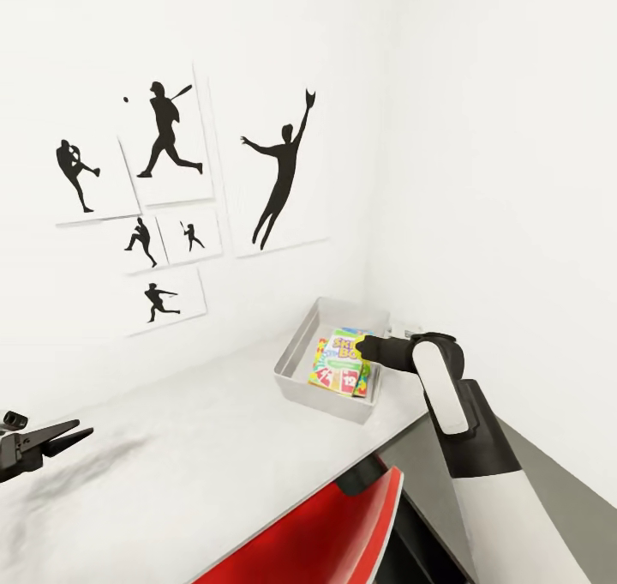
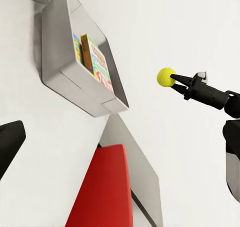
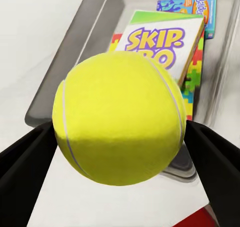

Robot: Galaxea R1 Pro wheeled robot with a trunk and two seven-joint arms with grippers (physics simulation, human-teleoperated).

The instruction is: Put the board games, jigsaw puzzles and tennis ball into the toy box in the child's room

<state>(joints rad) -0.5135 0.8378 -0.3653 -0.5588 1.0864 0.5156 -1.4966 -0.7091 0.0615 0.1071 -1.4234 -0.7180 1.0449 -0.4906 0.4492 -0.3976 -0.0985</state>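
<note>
My right gripper (image 3: 120,137) is shut on the yellow-green tennis ball (image 3: 120,119), one black finger (image 3: 25,162) on each side. The ball (image 2: 166,77) hangs in the air, apart from the light grey toy box (image 2: 65,72). That toy box (image 1: 302,344) stands on the white table (image 1: 188,447) by the corner wall. In it lie the Skip-Bo board game (image 3: 160,42), a light blue board game (image 3: 195,7) and a jigsaw puzzle (image 3: 192,82) underneath. From the head camera, the right gripper (image 1: 367,348) is over the box's right edge. My left gripper (image 1: 64,436) hovers open and empty at the table's left end.
A red chair (image 1: 317,532) is tucked under the table's front edge. White walls close in behind and right of the toy box, the back one hung with baseball silhouette prints (image 1: 163,138). The grey floor lies low on the right.
</note>
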